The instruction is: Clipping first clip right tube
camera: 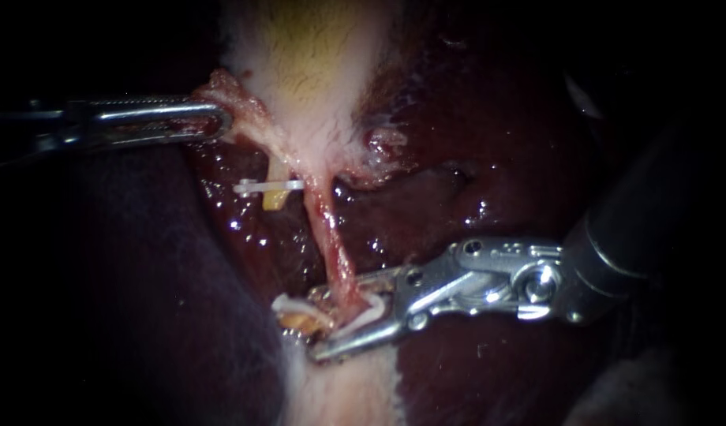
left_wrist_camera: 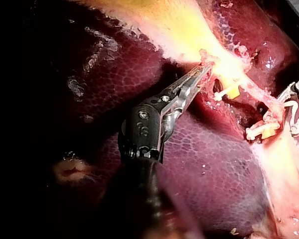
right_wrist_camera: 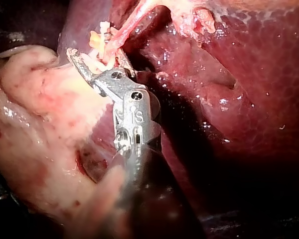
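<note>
The right tube (camera: 331,237) is a thin pink strand running down from the pale gallbladder (camera: 316,63). My right instrument (camera: 316,325) comes in from the right. Its jaws stand either side of the tube's lower end and carry a white clip (camera: 369,312) that wraps the tube. In the right wrist view the same jaws (right_wrist_camera: 97,57) sit around the strand. My left instrument (camera: 221,122) is shut on reddish tissue at the gallbladder's neck and holds it to the left; the left wrist view shows that grip (left_wrist_camera: 202,72) too.
A short yellow tube stump (camera: 275,199) to the left carries a white clip (camera: 268,188). Another yellow stump with a white clip (camera: 298,319) lies beside my right jaws. Dark red liver (camera: 497,142) surrounds everything, with pale tissue (camera: 347,394) below.
</note>
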Available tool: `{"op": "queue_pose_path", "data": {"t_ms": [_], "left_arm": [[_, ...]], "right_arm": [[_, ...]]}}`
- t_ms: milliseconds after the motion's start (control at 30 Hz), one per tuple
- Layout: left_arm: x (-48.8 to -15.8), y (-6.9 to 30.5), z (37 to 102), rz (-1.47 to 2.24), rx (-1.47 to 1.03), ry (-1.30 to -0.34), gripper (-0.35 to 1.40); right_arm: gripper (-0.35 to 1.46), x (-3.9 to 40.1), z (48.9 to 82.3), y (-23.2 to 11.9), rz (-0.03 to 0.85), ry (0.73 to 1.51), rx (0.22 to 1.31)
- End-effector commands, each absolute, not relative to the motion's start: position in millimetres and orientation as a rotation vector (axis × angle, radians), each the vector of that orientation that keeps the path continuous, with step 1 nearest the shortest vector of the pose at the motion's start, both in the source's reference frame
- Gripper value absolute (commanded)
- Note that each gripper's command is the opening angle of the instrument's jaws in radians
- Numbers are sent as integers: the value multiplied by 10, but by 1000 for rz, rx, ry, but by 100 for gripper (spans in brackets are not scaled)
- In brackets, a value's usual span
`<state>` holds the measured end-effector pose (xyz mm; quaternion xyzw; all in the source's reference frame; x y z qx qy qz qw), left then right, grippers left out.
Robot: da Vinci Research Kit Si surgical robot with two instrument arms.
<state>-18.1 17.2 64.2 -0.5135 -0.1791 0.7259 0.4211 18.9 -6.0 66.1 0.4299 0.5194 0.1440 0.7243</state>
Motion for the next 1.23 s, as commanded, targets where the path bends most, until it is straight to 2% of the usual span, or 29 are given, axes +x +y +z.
{"op": "queue_pose_path", "data": {"t_ms": [33,300,533,667,767,867,1233], "left_arm": [[-181,172,642,1818,-1286,-447,-35],[-181,172,642,1818,-1286,-447,-35],[-181,172,642,1818,-1286,-447,-35],[-181,172,642,1818,-1286,-446,-35],[-181,172,642,1818,-1286,-446,-35],[-181,172,642,1818,-1285,-446,-35],[-182,172,642,1818,-1285,-446,-35]], "right_arm": [[39,189,661,-60,318,1146,949],[17,188,661,-59,319,1143,956],[-13,187,657,-52,342,1133,974],[-35,186,653,-50,396,1105,1015],[-35,185,654,-50,428,1081,1038],[-35,182,652,-53,420,1050,1029],[-35,183,653,-52,420,1047,1028]]}}
